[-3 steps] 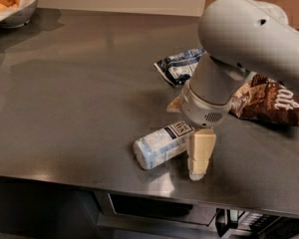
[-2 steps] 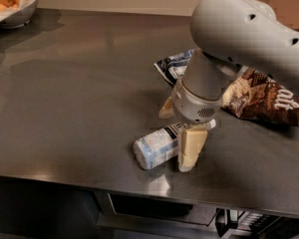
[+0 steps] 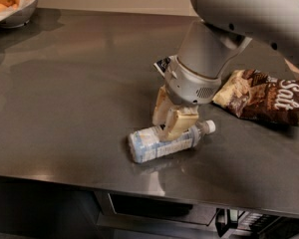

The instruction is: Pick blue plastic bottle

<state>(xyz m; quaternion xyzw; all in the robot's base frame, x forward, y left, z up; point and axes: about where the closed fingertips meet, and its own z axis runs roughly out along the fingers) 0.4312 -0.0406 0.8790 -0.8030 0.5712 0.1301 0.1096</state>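
Observation:
The blue plastic bottle (image 3: pixel 150 144) lies on its side on the dark counter (image 3: pixel 74 88), white cap (image 3: pixel 210 126) pointing right. My gripper (image 3: pixel 165 129) comes down from the grey arm (image 3: pixel 209 49) over the bottle's middle. Its cream fingers (image 3: pixel 182 122) stand above the body, closing. The bottle still rests on the counter.
A brown snack bag (image 3: pixel 264 96) lies just right of the gripper. A corner of a blue-and-white foil bag (image 3: pixel 162 64) shows behind the wrist. A bowl of orange fruit (image 3: pixel 10 4) stands at the far left corner. The counter's front edge (image 3: pixel 139 185) runs close below the bottle.
The gripper has risen a little and its fingers have drawn together above the bottle. The bottle has turned slightly, and its cap now shows at the right.

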